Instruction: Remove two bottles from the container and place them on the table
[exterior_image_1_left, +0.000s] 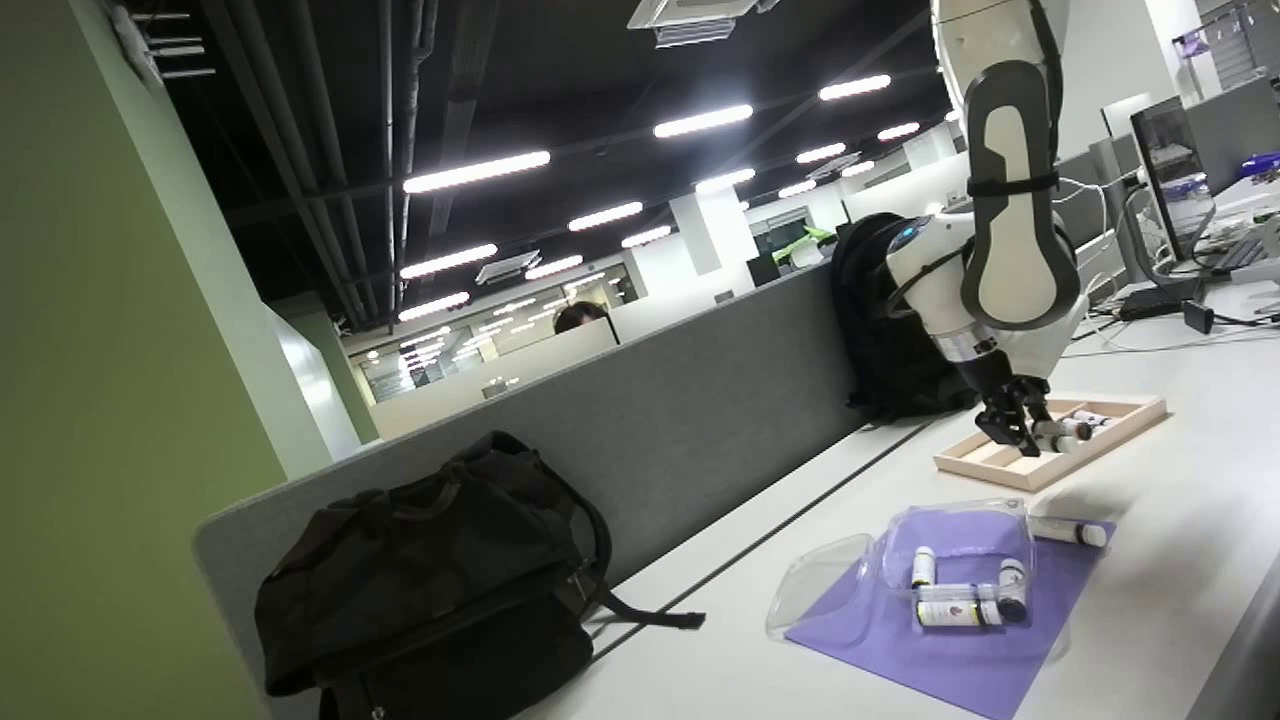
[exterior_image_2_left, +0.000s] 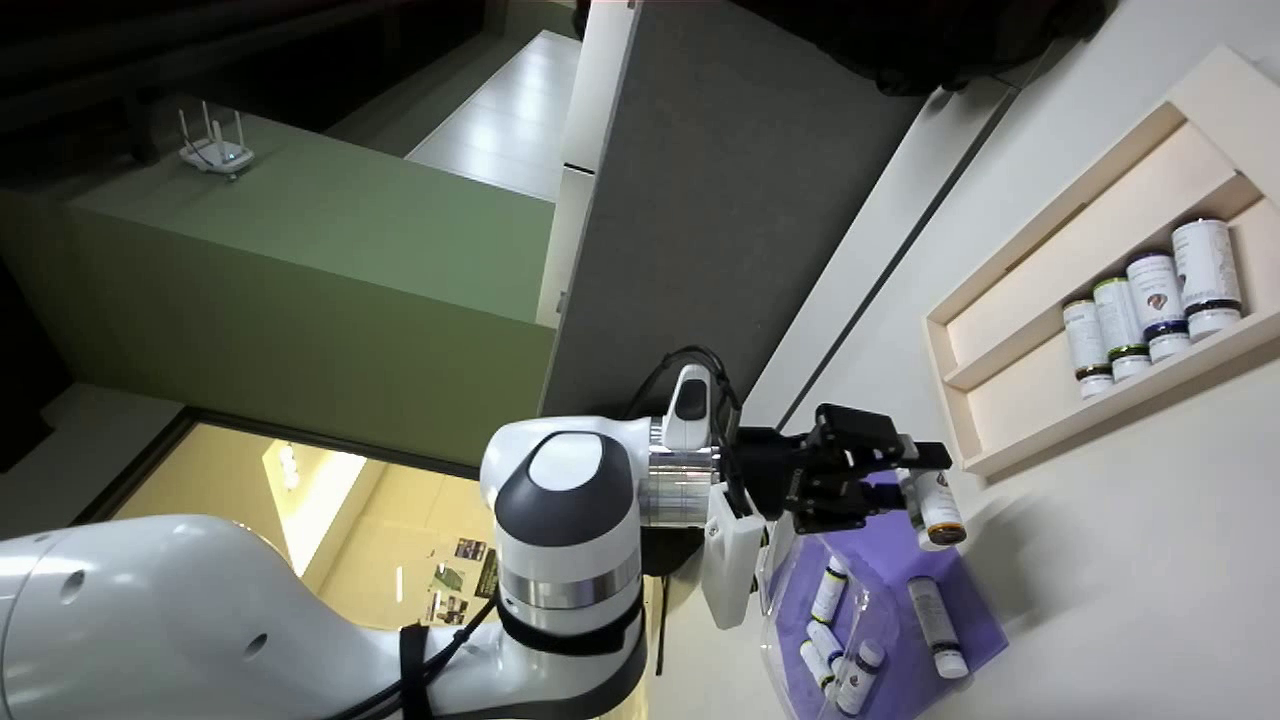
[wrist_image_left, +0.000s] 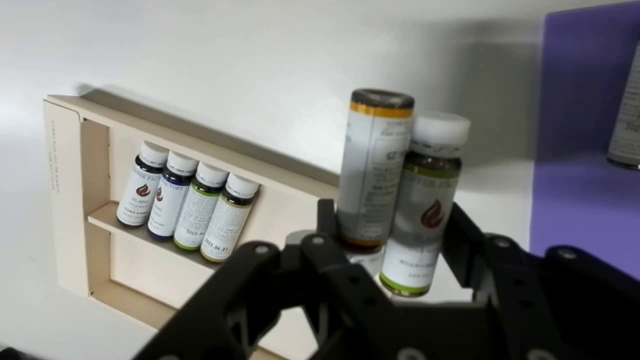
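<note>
Bottles (exterior_image_2_left: 937, 500): two pinched side by side in the gripper (wrist_image_left: 392, 233), held clear of the table (wrist_image_left: 240, 55) near the wooden tray (wrist_image_left: 215, 153). Long axes nearly parallel, crosswise to the pinch, ends swapped: toward the top of the wrist view, the orange-ringed one (wrist_image_left: 376, 172) points its dark base, the green-ringed one (wrist_image_left: 421, 220) its white cap. Four others (wrist_image_left: 197, 215) in the tray, caps toward a long wall.

ceiling (exterior_image_1_left: 600, 60): dark, run with pipes (exterior_image_1_left: 310, 90) | lights (exterior_image_1_left: 703, 121): rows of white tubes, lit | green wall (exterior_image_1_left: 90, 400): in both exterior views | partition (exterior_image_1_left: 700, 440): grey, in both exterior views | pillar (exterior_image_1_left: 708, 230): 1, white, beyond the partition | monitor (exterior_image_1_left: 1165, 150): dark, towards the right of an exterior view | yellowish wall (exterior_image_2_left: 410, 520): small pictures (exterior_image_2_left: 470, 548) on it
</note>
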